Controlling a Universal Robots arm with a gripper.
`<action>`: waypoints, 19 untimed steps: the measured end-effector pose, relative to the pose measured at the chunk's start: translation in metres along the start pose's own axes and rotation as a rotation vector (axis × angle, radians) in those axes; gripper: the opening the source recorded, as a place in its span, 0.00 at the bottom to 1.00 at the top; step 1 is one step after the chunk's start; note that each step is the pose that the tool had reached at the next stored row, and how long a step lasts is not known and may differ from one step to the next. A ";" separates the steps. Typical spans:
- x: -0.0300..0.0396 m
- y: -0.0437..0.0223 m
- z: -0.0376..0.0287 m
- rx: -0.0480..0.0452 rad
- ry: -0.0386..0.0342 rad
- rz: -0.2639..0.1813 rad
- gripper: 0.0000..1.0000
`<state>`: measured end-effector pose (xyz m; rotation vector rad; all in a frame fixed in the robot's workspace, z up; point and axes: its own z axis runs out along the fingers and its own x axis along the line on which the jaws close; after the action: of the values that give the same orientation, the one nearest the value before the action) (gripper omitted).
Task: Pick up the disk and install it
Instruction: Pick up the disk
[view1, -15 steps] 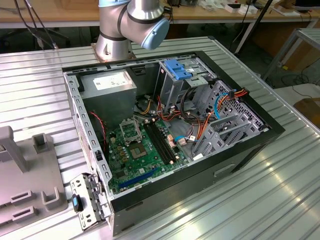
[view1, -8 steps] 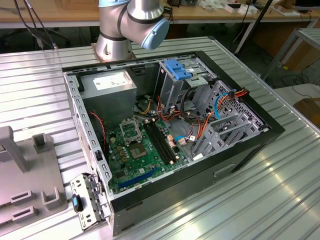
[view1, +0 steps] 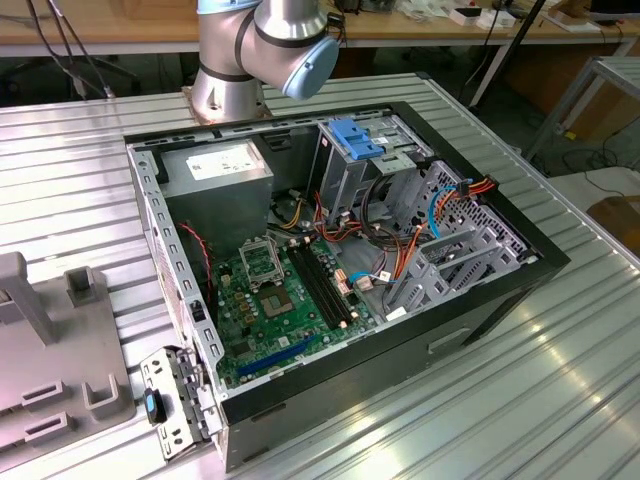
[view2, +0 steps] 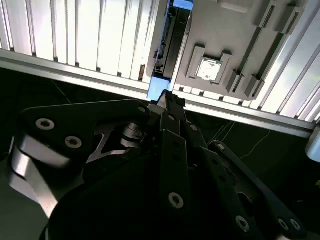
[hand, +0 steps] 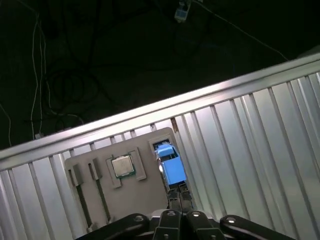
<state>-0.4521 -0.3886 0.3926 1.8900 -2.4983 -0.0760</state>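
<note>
One claw (hand: 178, 190) narrow, nearly closed | at blue end of disk (hand: 172, 167) | disk on edge in grey tray (hand: 135, 200) slot | tray on desk (hand: 250, 140)

Counts: one black metal computer case (view1: 480, 305); one green motherboard (view1: 270, 300); one silver power supply (view1: 215, 168); one blue plastic bracket (view1: 355, 138); one grey plastic fixture tray (hand: 135, 197); one square silver processor chip (hand: 122, 166); one blue-framed dark disk (hand: 171, 167).
</note>
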 end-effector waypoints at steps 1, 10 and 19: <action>0.0000 0.0000 0.0000 -0.0006 0.0012 -0.028 0.11; 0.0000 0.0000 0.0000 -0.0053 0.0101 -0.232 0.11; -0.0002 0.0012 0.0002 0.0058 0.0319 -0.369 0.11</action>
<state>-0.4532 -0.3881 0.3924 2.3084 -2.1000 -0.0396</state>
